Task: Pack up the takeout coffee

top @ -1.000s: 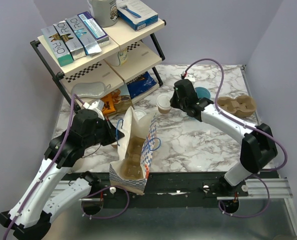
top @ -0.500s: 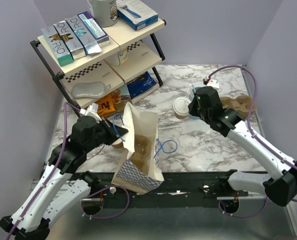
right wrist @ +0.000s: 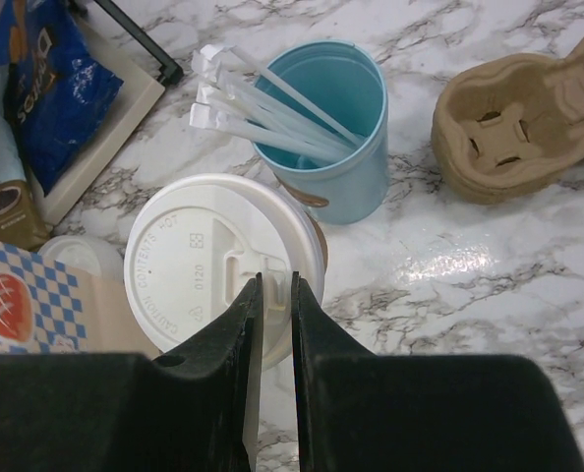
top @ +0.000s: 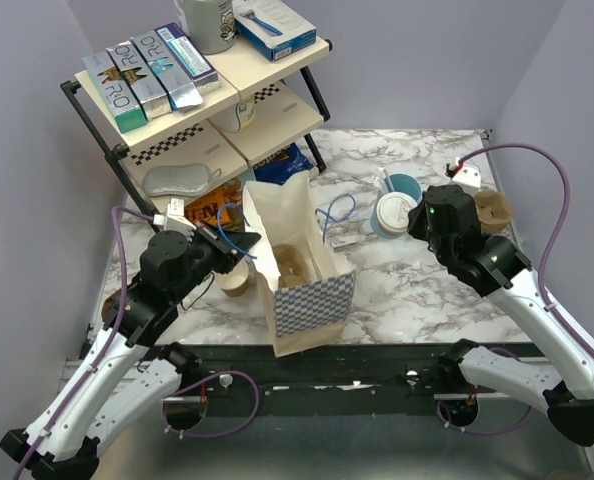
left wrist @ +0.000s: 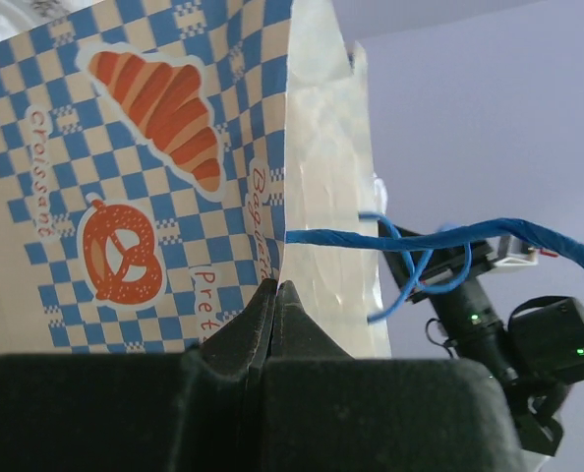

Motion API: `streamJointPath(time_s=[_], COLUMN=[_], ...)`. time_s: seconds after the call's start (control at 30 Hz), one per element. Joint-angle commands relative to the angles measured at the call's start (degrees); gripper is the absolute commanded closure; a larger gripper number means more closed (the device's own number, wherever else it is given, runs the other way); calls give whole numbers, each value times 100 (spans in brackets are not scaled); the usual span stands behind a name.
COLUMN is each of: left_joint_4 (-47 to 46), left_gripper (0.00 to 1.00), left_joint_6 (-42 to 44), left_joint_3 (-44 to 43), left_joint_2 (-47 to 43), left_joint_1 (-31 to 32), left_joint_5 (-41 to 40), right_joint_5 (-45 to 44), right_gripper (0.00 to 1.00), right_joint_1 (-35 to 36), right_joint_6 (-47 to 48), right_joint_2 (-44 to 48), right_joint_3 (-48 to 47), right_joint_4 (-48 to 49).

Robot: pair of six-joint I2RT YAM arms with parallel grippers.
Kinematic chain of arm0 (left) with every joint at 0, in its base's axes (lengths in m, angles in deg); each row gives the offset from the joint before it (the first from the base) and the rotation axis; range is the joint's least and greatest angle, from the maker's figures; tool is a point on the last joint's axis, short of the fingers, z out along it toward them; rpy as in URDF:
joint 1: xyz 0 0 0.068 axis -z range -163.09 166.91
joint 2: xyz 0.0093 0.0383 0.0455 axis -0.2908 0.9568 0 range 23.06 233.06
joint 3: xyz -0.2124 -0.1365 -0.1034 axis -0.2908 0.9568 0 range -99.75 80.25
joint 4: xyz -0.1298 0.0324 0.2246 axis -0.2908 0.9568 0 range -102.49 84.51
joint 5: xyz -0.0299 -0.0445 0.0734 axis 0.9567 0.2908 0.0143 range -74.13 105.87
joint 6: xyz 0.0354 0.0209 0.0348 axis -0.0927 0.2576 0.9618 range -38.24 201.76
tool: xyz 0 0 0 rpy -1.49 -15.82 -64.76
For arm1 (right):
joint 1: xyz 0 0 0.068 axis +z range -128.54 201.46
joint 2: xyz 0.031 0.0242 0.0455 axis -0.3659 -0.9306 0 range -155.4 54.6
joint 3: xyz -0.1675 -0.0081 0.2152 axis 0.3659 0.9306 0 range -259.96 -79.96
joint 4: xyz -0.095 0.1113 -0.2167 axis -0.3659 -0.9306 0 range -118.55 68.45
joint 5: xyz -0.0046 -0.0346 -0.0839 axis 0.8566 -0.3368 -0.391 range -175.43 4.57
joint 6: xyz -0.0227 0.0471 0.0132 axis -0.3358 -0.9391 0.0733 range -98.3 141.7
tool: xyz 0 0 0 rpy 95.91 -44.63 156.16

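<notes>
Now, right gripper: I'm seeing the fingers drawn in to a thin slit, pinching the near rim of the white lid on the takeout coffee.
Takeout coffee: it's held up in the air by the right gripper, right of the paper bag.
Left gripper: it's clamping the top edge of the bag's side wall, fingers pressed together on the paper.
Bag: it's standing upright between the arms, mouth gaping upward, something tan showing inside; one blue cord handle is trailing from the rim.
Room: I'm reading bare marble between the bag and the lidded cup, and more toward the near edge.
Edges: the pulp carrier is lying near the right edge; the shelf rack is crowding the back left corner.
Count: I'm counting more than three cups, among them one lidded tan, one lidless tan cup near the left gripper, one light-blue; one bag; one carrier on the marble.
</notes>
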Motion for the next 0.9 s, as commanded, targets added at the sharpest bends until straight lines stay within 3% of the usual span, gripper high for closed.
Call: streamJointPath(time_s=[0.0,0.2,0.4,0.5,0.53,0.7,0.73,0.77,0.87], left_joint_4=[-772,-921,-477,226,351,861,906,967,1196], left_gripper=[100,100,100,84,66,23,6,1,1], left_joint_6=[-333,-211,-114,1,1,106,228,334,1395], left_joint_3=[122,104,-115,-467,-519,-546,-642,-730,-1353], left_joint_2=[155,490,779,938,895,666,640,648,832], left_joint_1=[125,529,1514,1795,1813,1813,1813,1813,1813], left_joint_5=[-243,-365,-980,-1270,-1410,-1658,-1649,-1675,-1570], right_joint_5=[-404,-967,-1126,-1038,-1029,-731,-669,-573,-336], right_gripper=[99,99,99,99,99,99,99,99,99], right_joint_1=[-29,-29,-20,-37,-37,-37,-37,-37,-29], right_joint_6=[-32,162,399,504,583,935,1031,1075,1216], right_joint_2=[79,158,316,404,430,597,615,633,712], right_joint_3=[-153,-478,-689,-777,-873,-1278,-1331,-1410,-1472], right_joint_4=[-252,-305,-313,-305,-296,-182,-182,-173,-173])
